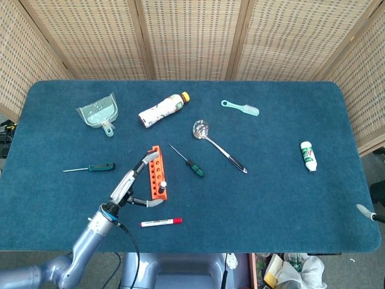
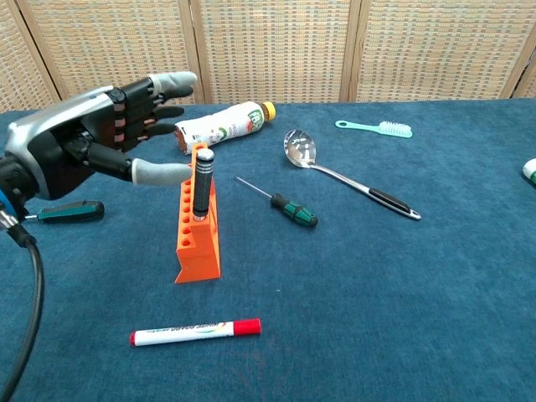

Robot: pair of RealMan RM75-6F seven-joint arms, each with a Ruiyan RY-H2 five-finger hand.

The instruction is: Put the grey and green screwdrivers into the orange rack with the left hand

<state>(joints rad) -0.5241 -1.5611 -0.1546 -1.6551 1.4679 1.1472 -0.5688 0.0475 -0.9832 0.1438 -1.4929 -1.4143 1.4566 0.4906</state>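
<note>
My left hand (image 2: 92, 134) hangs released, fingers spread, holding nothing, just left of the orange rack (image 2: 198, 230). The grey screwdriver (image 2: 202, 184) stands upright in one of the rack's holes, handle up. One green screwdriver (image 2: 293, 208) lies on the blue table (image 2: 402, 285) right of the rack; another (image 2: 69, 212) lies left of it, below my hand. A red-capped marker (image 2: 194, 332) lies near the front edge. My right hand is almost out of sight, only a fingertip showing at the right edge of the head view.

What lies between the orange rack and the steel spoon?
The green-handled screwdriver with black stripes lies on the carpet between the orange rack and the steel spoon, clearest in the head view.
</note>
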